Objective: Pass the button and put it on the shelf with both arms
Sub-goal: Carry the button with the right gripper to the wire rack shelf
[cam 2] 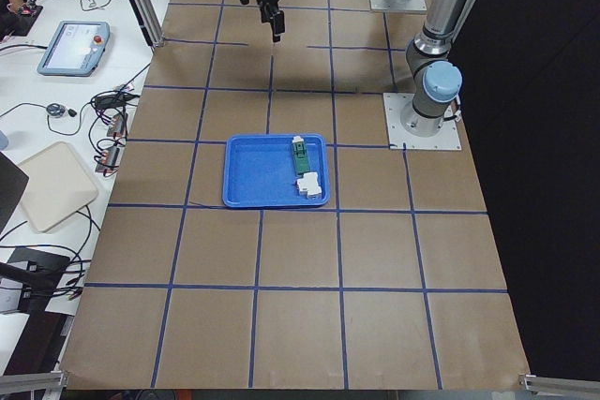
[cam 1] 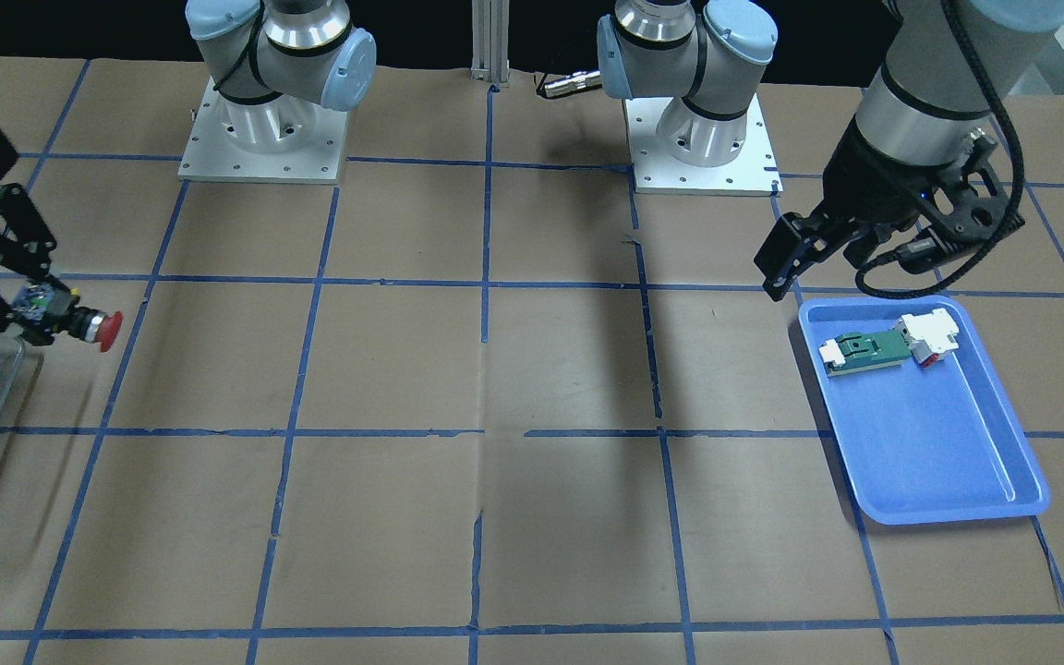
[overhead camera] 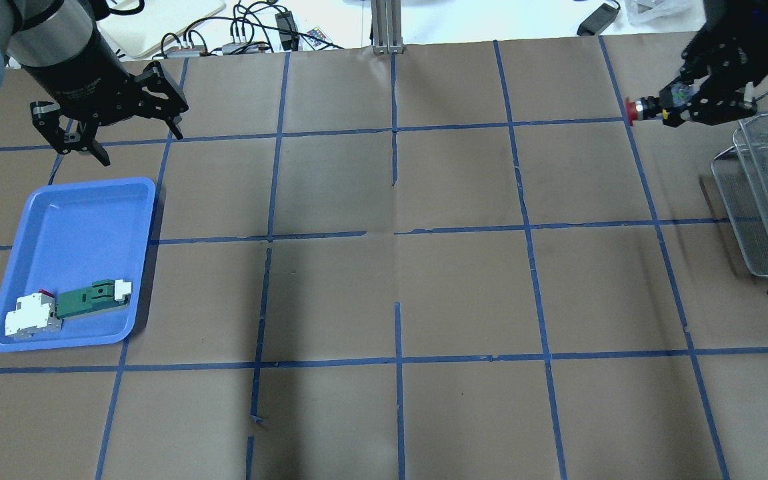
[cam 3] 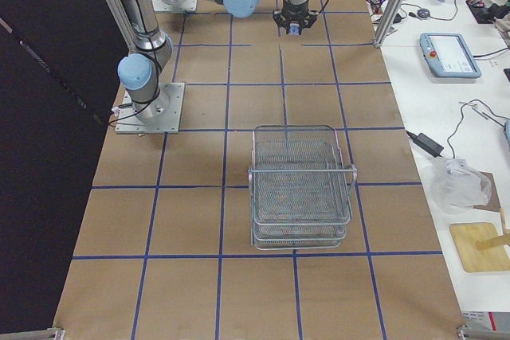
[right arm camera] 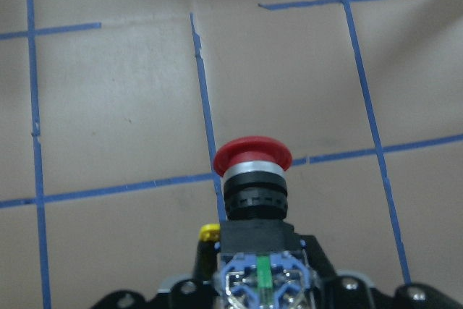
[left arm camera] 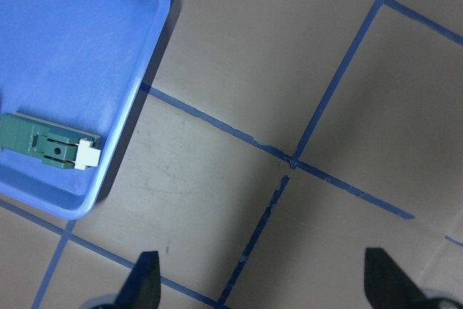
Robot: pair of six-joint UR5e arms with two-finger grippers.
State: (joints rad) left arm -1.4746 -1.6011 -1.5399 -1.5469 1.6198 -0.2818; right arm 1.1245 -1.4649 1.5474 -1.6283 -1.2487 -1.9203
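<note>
**Item 1 – button** [overhead camera: 651,110]. Red mushroom cap, black collar, blue-grey contact block. It is held level and clear of the counter [overhead camera: 397,293], with the cap pointing toward the counter's middle. It is short of the shelf, not over it.

**Item 2 – right gripper** [overhead camera: 684,103]. Clamped on the button's contact block. The wrist view shows the cap and collar jutting out free ahead of the gripper.

**Item 3 – left gripper** [overhead camera: 137,143]. Its fingers are spread wide and hold nothing. It hangs above the counter just past the far end of the blue tray [overhead camera: 77,220].

**Item 4 – shelf** [overhead camera: 757,220]. A tiered rack with thin rims that looks like fine mesh in the side view. It stands on the right end of the counter, and nothing can be seen on its tiers. The side view shows a gap of counter between it and the right gripper.

**Item 5 – blue tray, contents.** A green-and-white module [overhead camera: 91,299] and a white block [overhead camera: 31,319] lie end to end at the tray's near end. Neither belongs to the task.

**Status.**
- Done, by the look of it: the pass. The button sits with the arm on the shelf's side, and the other gripper is empty beside the tray.
- Left to do: the placing. The button has to be carried over a tier, lowered, set down and released.
- Point of care: the button probably needs to be set onto the tier before release, since the round collar may let it roll.
</note>
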